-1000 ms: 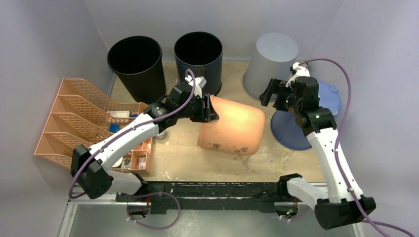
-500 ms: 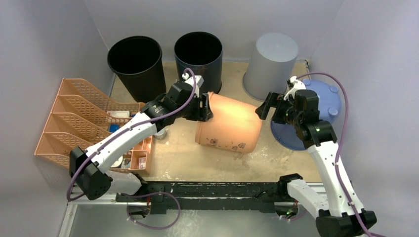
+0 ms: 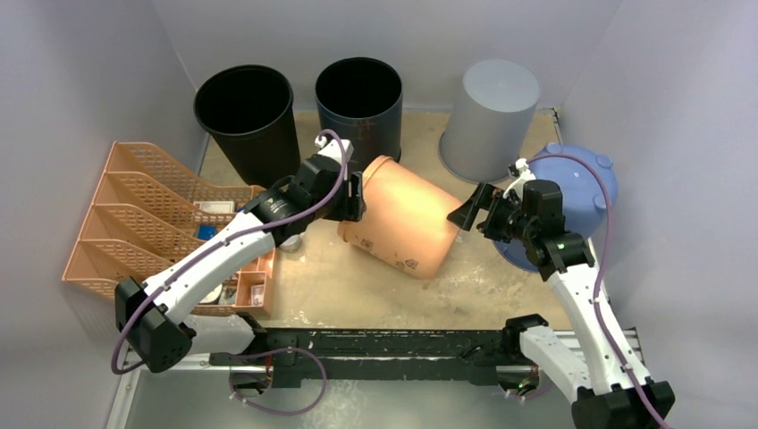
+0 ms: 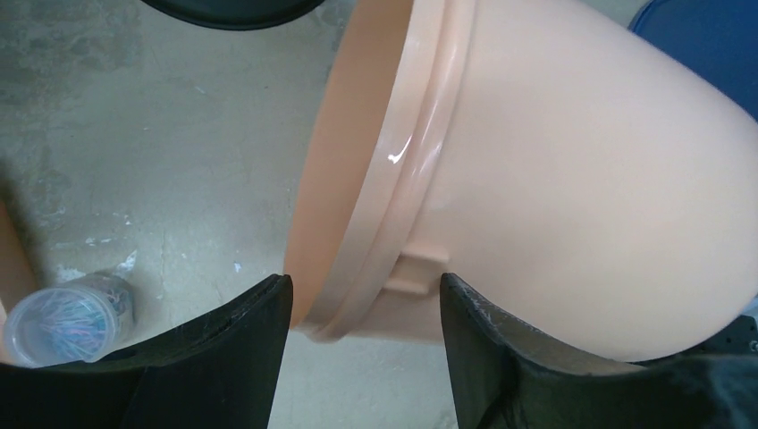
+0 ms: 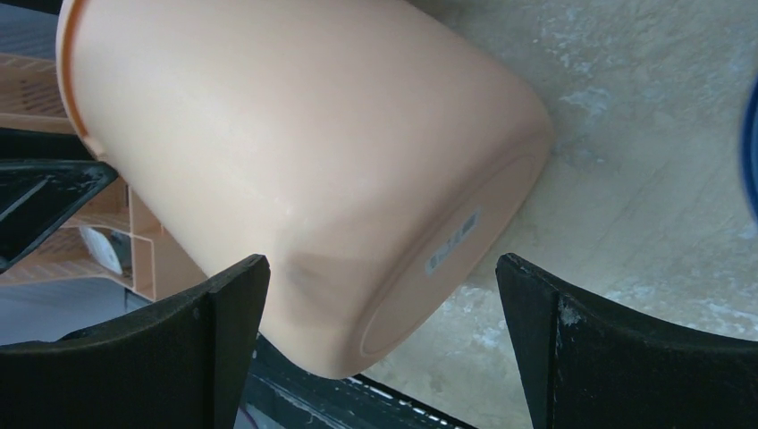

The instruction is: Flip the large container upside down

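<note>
The large peach container (image 3: 402, 223) lies tilted on its side mid-table, its mouth toward the back left and its labelled base toward the front right. My left gripper (image 3: 353, 197) is at the mouth, and in the left wrist view its open jaws (image 4: 366, 286) straddle the container's rim (image 4: 393, 223). My right gripper (image 3: 469, 214) is open just right of the container, near its base. In the right wrist view the container (image 5: 304, 152) fills the space ahead of the wide-open gripper (image 5: 383, 268), not touching the fingers.
Two black bins (image 3: 246, 112) (image 3: 359, 94) and an upturned grey bin (image 3: 492, 112) stand at the back. A blue basin (image 3: 581, 192) lies at the right. An orange file rack (image 3: 147, 210) stands at the left, with a small clear jar (image 4: 67, 317) next to it.
The container has swung round, its mouth end moving left and back with my left gripper. My right gripper has come down and left toward the container's base.
</note>
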Controlling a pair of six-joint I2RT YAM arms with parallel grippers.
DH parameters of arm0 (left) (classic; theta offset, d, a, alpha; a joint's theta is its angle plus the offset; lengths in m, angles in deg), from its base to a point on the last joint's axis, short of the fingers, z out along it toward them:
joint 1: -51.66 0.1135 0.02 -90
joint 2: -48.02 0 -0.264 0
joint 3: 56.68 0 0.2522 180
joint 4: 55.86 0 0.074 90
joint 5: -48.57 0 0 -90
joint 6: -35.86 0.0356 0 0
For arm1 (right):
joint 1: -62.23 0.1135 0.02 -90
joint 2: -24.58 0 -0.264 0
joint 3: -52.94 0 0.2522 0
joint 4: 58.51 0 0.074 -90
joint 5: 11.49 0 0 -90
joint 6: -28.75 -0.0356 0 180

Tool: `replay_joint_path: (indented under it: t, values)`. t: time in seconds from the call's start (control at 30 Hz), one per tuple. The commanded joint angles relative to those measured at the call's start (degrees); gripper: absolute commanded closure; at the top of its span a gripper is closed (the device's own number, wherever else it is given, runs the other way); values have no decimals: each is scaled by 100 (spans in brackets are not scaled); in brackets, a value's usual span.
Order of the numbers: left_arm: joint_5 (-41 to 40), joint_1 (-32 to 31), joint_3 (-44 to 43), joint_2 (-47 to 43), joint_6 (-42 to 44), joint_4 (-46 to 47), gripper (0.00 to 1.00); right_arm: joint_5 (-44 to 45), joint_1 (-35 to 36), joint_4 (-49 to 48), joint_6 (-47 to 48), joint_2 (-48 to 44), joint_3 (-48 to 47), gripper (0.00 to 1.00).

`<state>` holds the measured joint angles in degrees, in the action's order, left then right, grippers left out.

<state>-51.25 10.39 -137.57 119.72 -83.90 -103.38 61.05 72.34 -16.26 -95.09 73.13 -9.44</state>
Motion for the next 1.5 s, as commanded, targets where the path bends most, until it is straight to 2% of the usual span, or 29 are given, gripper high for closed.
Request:
replay_joint_path:
  t: [0.0,0.03,0.07,0.2,0.33,0.5,0.6,0.77,0.87,1.0,1.13,1.37,1.47]
  values:
    - [-170,25,-239,199,201,-279,40,-505,0,-683,-490,-220,246,0]
    - [-122,24,-234,198,206,-269,34,-538,0,-733,-575,-254,294,0]
    - [-99,29,-222,189,219,-256,32,-558,0,-792,-650,-284,329,0]
    - [-168,23,-148,44,275,-74,31,-664,0,-985,-849,-326,478,0]
    - [-303,31,-95,-152,674,423,31,-507,0,-985,-813,-245,473,0]
    - [-317,23,-317,-23,1319,947,25,-175,0,-935,-801,-42,420,0]
    - [-364,24,-411,145,1581,1343,26,-8,0,-984,-825,89,443,0]
    - [-120,38,-23,54,2117,2221,27,43,0,-1102,-830,202,510,0]
    - [384,209,-106,231,2446,2191,25,73,0,-1138,-808,237,541,0]
    - [1424,587,-376,684,2437,1976,26,101,0,-1129,-766,310,525,0]
    - [1526,765,-196,824,2230,2357,26,173,0,-1067,-773,333,460,0]
    - [2441,1085,-351,1259,1738,2885,27,216,0,-839,-726,289,449,0]
    - [2622,1114,-520,1554,1588,3066,33,249,0,-699,-755,200,442,0]
